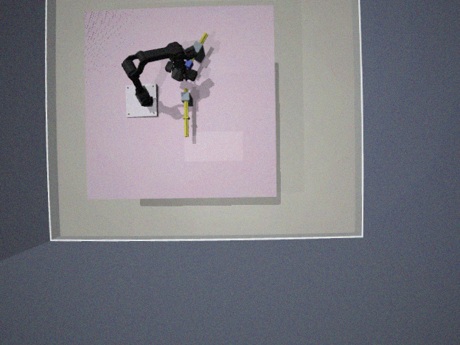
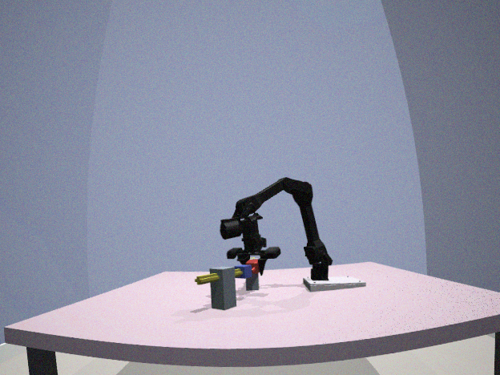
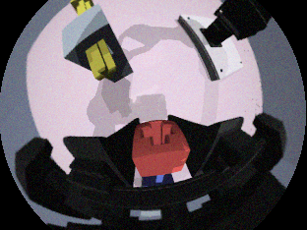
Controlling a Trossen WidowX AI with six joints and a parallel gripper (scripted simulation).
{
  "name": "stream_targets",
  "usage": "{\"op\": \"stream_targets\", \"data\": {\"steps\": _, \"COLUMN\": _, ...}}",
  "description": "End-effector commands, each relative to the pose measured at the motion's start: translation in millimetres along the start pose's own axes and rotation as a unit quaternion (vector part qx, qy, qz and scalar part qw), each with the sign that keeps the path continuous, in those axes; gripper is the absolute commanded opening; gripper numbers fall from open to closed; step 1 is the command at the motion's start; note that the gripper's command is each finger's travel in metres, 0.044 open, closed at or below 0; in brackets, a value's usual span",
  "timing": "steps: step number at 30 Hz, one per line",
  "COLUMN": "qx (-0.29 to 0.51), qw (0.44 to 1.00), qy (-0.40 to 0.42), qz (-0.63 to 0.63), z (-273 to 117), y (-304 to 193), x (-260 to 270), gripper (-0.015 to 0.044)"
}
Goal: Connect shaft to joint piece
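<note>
Arm: matte black throughout, slim angular links, chunky rounded joints. Gripper also black; dark tapered fingers flank the jaw gap, blocky rounded lobes outboard of the jaws. Blunt black cylinder above the jaws. White square base plate, well apart from the jaws, shows small dark corner dots.

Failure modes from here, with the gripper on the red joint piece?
1. The gripper could over- or under-turn the red joint piece, leaving its opening off the line of the second shaft.
2. After release, the piece might swing on its hinges; nothing but the fingers and the blue part visibly steadies it.
3. The second shaft's end stands short of the opening, so a slight misalignment could jam it.
</note>
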State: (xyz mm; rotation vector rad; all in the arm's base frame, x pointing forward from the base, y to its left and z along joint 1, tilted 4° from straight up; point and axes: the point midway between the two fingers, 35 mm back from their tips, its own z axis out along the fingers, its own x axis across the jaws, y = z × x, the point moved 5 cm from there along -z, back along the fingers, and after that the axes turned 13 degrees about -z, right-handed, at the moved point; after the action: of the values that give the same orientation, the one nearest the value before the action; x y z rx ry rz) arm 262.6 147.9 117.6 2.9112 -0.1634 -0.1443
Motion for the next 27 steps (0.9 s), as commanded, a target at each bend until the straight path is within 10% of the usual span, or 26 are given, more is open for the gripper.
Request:
{"op": "stream_targets", "data": {"steps": 1, "qx": 0.003, "qw": 1.000, "qy": 0.001, "qz": -0.005, "z": 0, "y": 0, "x": 0, "gripper": 0.0000}}
{"op": "stream_targets", "data": {"steps": 27, "qx": 0.123, "qw": 0.974, "qy": 0.042, "qz": -0.184, "z": 13, "y": 11, "x": 17, "gripper": 0.0000}}
